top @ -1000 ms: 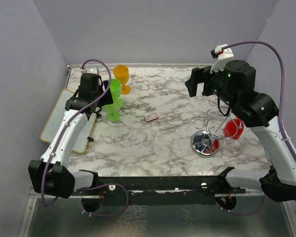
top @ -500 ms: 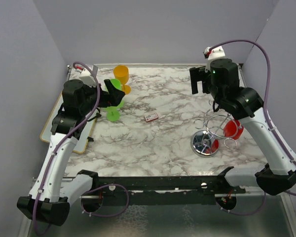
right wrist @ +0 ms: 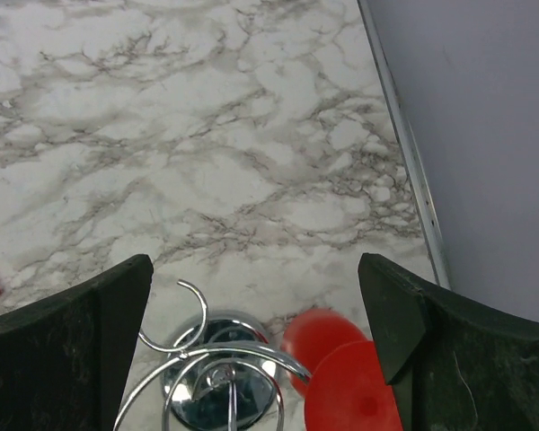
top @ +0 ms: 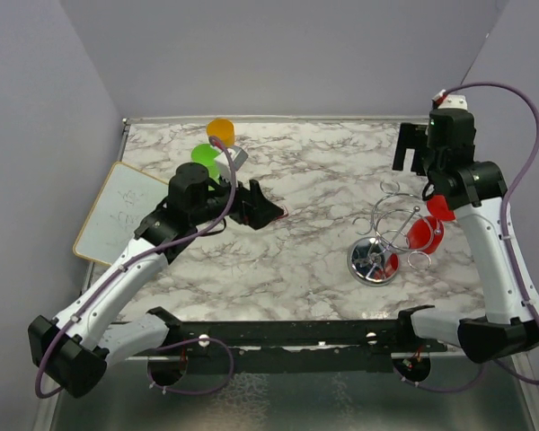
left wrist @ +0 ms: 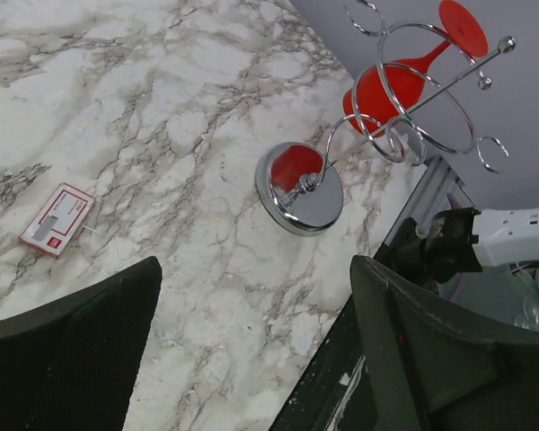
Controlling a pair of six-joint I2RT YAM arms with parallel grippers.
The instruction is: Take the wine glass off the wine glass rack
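Tabletop (top: 296, 260): glossy white marble pattern with grey-brown veining, metal edge strip along the far and right sides.

Wine glass rack (top: 388, 235): thin chrome wire, curved looping arms ending in small rings, slanted central post, round mirror-polished base flat on the tabletop. It stands on the right side, toward the near edge.

Wine glass (top: 424, 232): red, translucent, smooth, plastic-looking. It hangs on the rack's right side. In the left wrist view its stem passes through a wire loop, the flat round foot is uppermost and the bowl tilts down toward the base, whose polished surface shows a red reflection.

Other items: a green glass (top: 203, 154) and an orange glass (top: 220, 129) close together at the far left; a white board with a wooden frame (top: 117, 211) at the left edge; a small red-and-white card (left wrist: 57, 219) lying flat near mid-table.

Left arm: stretched well above the table and diagonally from its base toward mid-table, wrist pointing right toward the rack, well apart from it. Left fingers (left wrist: 72, 350), black and matte, stand wide apart with nothing between them.

Right arm: forearm rising steeply from its base, wrist high at the far right, above and behind the rack, camera looking down on the rack and the glass. Right fingers (right wrist: 63, 350), black with a rough texture, are spread wide and grip nothing.
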